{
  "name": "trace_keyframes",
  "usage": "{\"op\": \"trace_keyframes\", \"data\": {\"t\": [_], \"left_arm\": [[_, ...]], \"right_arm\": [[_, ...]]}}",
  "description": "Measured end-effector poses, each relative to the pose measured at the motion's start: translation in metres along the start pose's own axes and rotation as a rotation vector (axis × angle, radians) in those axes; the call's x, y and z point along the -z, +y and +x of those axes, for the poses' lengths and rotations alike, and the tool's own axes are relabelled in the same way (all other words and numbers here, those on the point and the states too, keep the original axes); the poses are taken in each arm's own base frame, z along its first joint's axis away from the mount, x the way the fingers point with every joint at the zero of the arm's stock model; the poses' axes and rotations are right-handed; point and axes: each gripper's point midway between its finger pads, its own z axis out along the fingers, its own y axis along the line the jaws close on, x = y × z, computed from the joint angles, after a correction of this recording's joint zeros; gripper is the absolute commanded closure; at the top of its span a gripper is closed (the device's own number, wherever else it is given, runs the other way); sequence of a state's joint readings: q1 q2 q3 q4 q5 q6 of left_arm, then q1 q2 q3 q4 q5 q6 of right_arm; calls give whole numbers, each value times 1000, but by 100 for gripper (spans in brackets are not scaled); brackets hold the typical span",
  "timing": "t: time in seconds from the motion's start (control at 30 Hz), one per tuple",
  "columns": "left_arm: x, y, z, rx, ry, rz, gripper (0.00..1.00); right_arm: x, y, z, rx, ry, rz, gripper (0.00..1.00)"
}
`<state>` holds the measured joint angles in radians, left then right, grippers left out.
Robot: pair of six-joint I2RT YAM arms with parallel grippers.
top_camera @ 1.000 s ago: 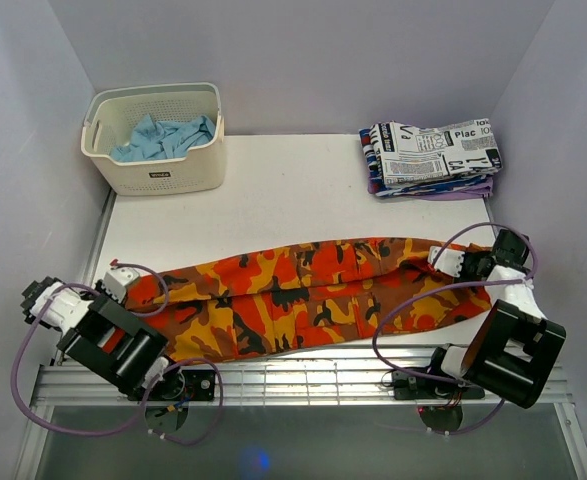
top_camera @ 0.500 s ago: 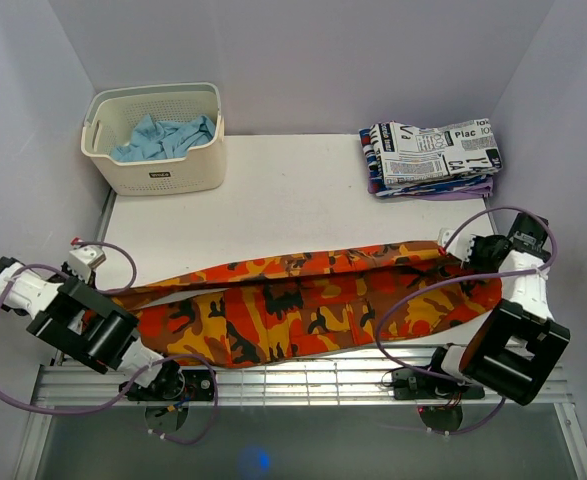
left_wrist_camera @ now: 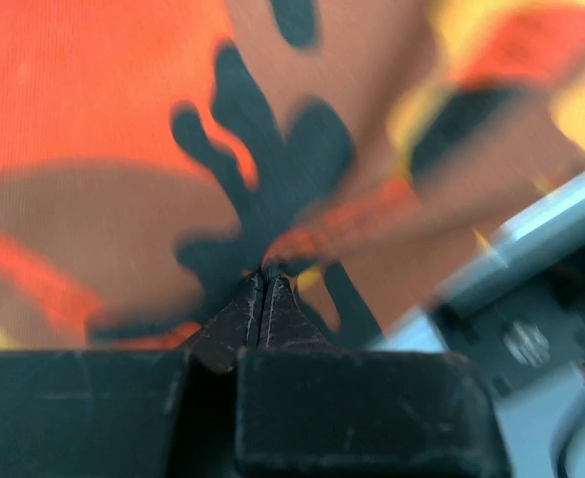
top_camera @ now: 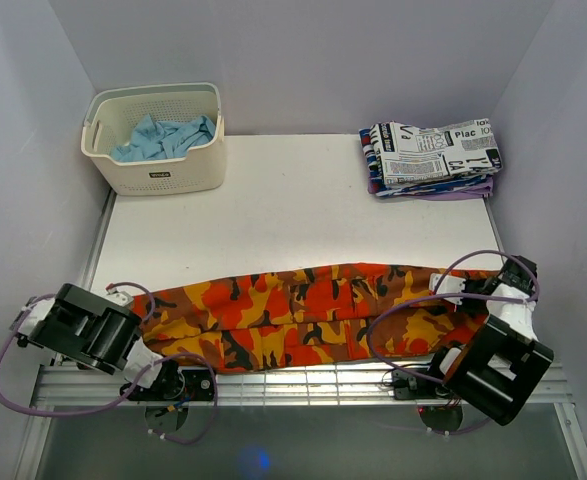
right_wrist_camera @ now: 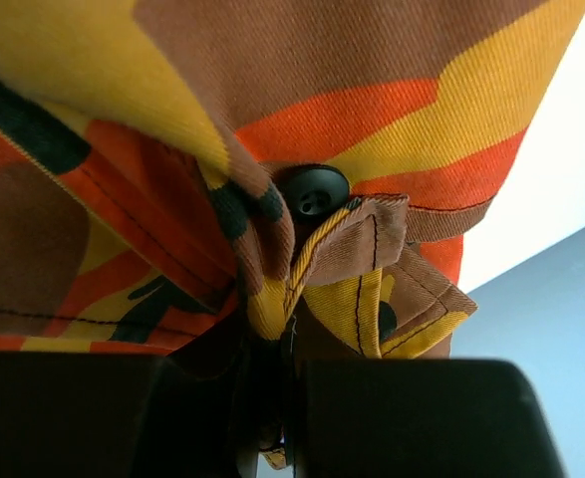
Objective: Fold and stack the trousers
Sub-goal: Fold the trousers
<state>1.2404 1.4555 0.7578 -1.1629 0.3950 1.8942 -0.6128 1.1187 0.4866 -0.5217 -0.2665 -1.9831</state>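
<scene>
The trousers (top_camera: pixel 303 315), in orange, red, yellow and dark camouflage, lie stretched in a long band across the near edge of the table (top_camera: pixel 293 220). My left gripper (top_camera: pixel 123 297) is at their left end, its tips (left_wrist_camera: pixel 264 284) shut on a pinch of the cloth (left_wrist_camera: pixel 272 149). At the right end my right gripper (top_camera: pixel 455 287) is shut on bunched waistband cloth (right_wrist_camera: pixel 352 259) just below a black button (right_wrist_camera: pixel 313 192). The right wrist view is filled by the trousers (right_wrist_camera: pixel 172 119).
A cream basket (top_camera: pixel 123 175) holding light blue cloth (top_camera: pixel 163 135) stands at the back left. Folded garments topped by a newspaper-print one (top_camera: pixel 433 150) are stacked at the back right. A metal rail (top_camera: pixel 303 385) runs along the near edge. Walls close in on both sides.
Both grippers have come down and toward the near edge with the trousers' ends. The left arm swung out left, then back in. The cloth now lies lower and flatter.
</scene>
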Motion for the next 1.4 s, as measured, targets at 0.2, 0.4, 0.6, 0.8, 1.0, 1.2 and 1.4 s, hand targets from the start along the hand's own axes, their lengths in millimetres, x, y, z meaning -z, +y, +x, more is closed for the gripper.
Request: {"op": "trace_keyframes", "data": {"t": [0.2,0.4,0.6,0.8,1.0,1.2,1.4], "left_arm": [[-20,4,1,70,196,28,100],[-16,5,-7,254,447,212,100],[-31,57,-70,304,456,211,100],[-57,124,-150,187,247,29,100],[-65,146,-176,165,133,-22,100],[-59,175,-210,117,5,-101,100],[-3,216,-287,15,-227,-205,100]], "right_arm": [[-12,-21,7,31,17,-41,92],[-25,-46,4,-60,14,-117,92],[-34,-63,4,-177,36,-173,92],[-35,-68,5,-238,44,-179,92],[-34,-71,4,-275,39,-180,92],[-22,-97,-7,-297,-11,-150,92],[6,-133,-30,-257,-111,-43,92]]}}
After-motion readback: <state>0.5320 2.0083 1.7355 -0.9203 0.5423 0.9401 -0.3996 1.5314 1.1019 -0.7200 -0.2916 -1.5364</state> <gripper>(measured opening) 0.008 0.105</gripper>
